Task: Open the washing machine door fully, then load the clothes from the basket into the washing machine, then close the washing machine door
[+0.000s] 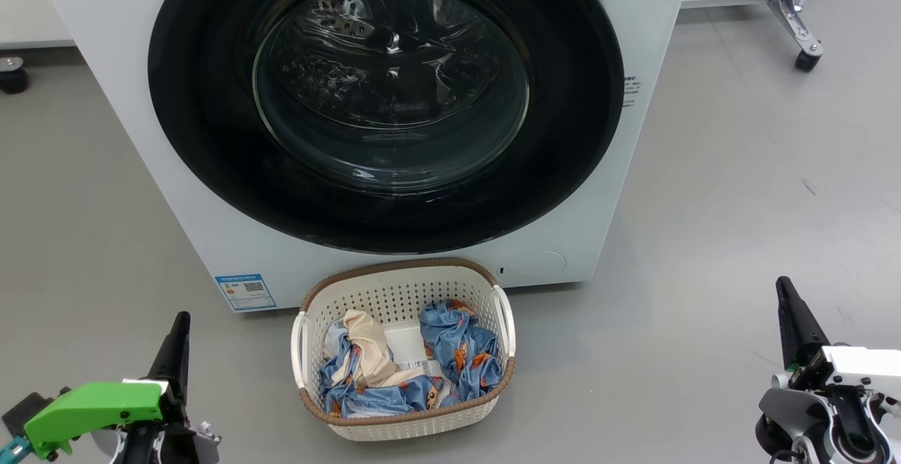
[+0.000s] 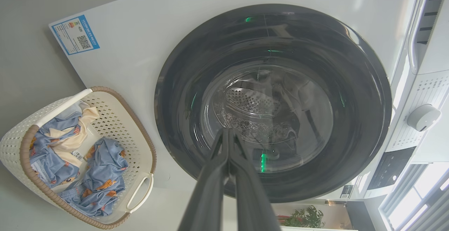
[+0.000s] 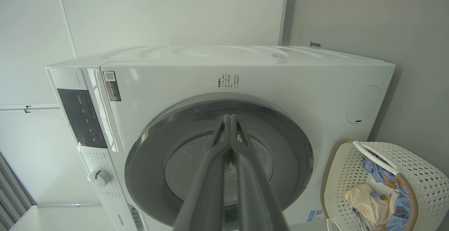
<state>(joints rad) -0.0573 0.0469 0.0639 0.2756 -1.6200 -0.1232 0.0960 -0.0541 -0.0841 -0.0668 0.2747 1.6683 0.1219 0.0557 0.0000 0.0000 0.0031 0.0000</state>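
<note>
Presently, on the grey floor [image 1: 739, 203]:

1. washing machine [image 1: 98, 77]: white front-loader, front towards the head camera. A blue sticker [image 1: 245, 291] sits at the lower left corner of that front; a white dial [image 2: 423, 117] shows near its top edge in the left wrist view.
2. washing machine door [image 1: 204, 140]: round, glossy black, domed clear window at the centre. Slightly ajar, its right edge standing off the machine's front. The perforated steel drum [image 2: 252, 101] shows through the glass.
3. basket [image 1: 401, 265]: cream, perforated, brown rim, white side handles. Upright on the floor just in front of the machine, below the door.
4. clothes [image 1: 461, 348]: all inside the basket. Light blue pieces printed with orange-brown figures are heaped at its left and right; a cream piece [image 1: 369, 351] lies draped over the left heap; a white paper label [image 1: 407, 343] lies between the heaps.
5. left jaws: together, empty. The dark fingers [image 1: 176, 348] point up at the lower left of the head view, well apart from the basket; a green cover [image 1: 95, 404] sits on the wrist behind them.
6. right jaws: together, empty. The dark fingers [image 1: 795, 323] point up at the lower right of the head view, over the floor, well apart from basket and machine.
7. metal leg [image 1: 795, 26] with a black castor [image 1: 807, 61]: upper right of the head view, beside the machine.
</note>
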